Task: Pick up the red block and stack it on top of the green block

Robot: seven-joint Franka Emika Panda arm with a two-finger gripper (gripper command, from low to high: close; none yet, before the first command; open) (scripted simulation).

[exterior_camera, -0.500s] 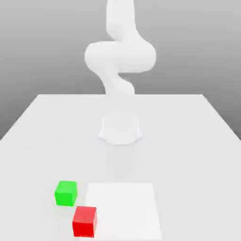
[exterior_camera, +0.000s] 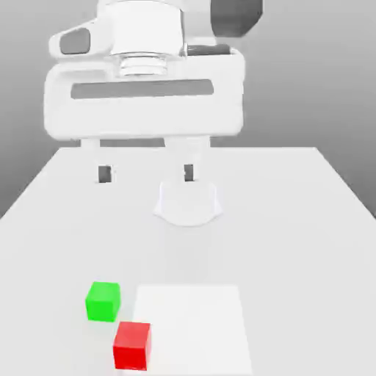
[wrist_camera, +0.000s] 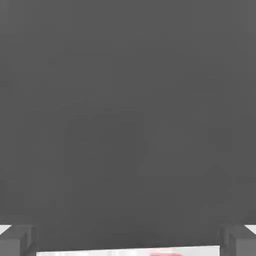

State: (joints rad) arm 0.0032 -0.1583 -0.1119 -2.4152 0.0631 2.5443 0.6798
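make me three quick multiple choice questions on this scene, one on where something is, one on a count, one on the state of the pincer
1. Where is the red block relative to the green block in the exterior view?
A. stacked on top of it
B. nearer the camera and toward the view's right
C. far behind it

2. How many blocks lie on the table?
A. one
B. two
C. four

3. What state is the pincer in?
A. open and empty, above the table
B. shut on the red block
C. shut on the green block

Answers: 1 B, the red block sits lower and rightward; 2 B, one red, one green; 3 A, its fingers stand apart with nothing between.
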